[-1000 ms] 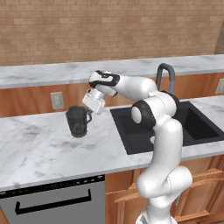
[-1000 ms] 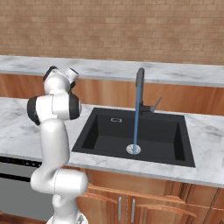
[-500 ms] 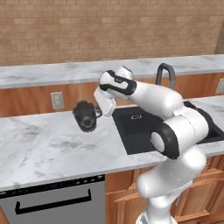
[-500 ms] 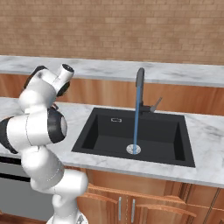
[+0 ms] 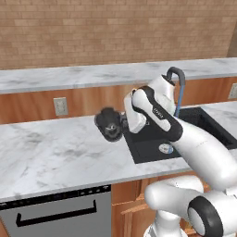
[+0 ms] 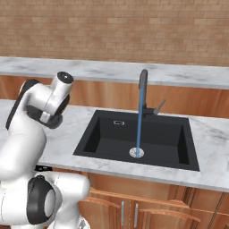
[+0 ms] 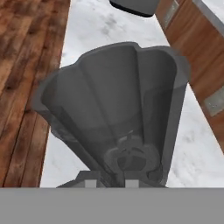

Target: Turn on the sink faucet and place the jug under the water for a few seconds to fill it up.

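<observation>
The dark charcoal jug [image 5: 109,124] hangs roughly upright, a little tilted, above the white marble counter [image 5: 51,152], just left of the black sink [image 5: 150,141]. My gripper [image 5: 124,122] is shut on its right side. In the hand view the jug [image 7: 118,105] looms close, mouth open toward me, with my gripper [image 7: 114,181] shut on its near end. The gooseneck sink faucet [image 6: 143,89] stands behind the sink [image 6: 107,136]. From its spout a thin blue stream of water [image 6: 139,129] runs down to the silver drain [image 6: 136,153]. The jug is well left of the water.
The faucet's lever handle [image 6: 159,107] sticks out to the right of its base. A dishwasher [image 5: 55,213] sits under the counter at the left, and a wall outlet [image 5: 60,106] is behind it. A raised back counter [image 6: 179,74] runs below the brick wall.
The arm has swung to the right, carrying the jug along above the counter from its left part to the sink's left edge. The water keeps running.
</observation>
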Motion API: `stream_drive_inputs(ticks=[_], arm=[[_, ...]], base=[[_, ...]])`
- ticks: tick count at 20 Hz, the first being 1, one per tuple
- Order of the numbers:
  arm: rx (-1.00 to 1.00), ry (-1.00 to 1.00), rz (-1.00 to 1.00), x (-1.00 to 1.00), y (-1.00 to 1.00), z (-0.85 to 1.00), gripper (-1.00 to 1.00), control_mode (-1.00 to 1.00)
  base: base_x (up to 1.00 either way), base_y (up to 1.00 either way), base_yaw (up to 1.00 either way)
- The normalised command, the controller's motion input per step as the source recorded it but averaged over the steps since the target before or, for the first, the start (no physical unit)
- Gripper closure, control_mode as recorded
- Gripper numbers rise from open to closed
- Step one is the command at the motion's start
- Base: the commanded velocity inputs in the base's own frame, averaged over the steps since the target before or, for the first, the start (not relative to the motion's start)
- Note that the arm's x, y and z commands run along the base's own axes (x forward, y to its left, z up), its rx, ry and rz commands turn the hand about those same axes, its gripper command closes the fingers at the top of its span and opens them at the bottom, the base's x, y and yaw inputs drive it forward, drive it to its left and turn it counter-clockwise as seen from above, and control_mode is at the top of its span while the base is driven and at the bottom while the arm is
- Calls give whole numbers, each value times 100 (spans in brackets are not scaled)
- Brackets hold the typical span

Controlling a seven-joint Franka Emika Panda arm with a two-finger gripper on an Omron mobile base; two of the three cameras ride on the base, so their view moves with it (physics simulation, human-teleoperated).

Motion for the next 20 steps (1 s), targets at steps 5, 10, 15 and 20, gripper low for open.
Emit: stream_drive_inputs(ticks=[5, 10, 15, 20], arm=[[0, 0, -17, -100, -95, 57, 100, -100], [1, 0, -10, -94, -100, 44, 100, -100], [5, 6, -5, -48, -100, 42, 100, -100], [18, 20, -1, -5, -100, 41, 100, -100]], base=[[0, 0, 0], [0, 0, 0], [0, 0, 0], [0, 0, 0]])
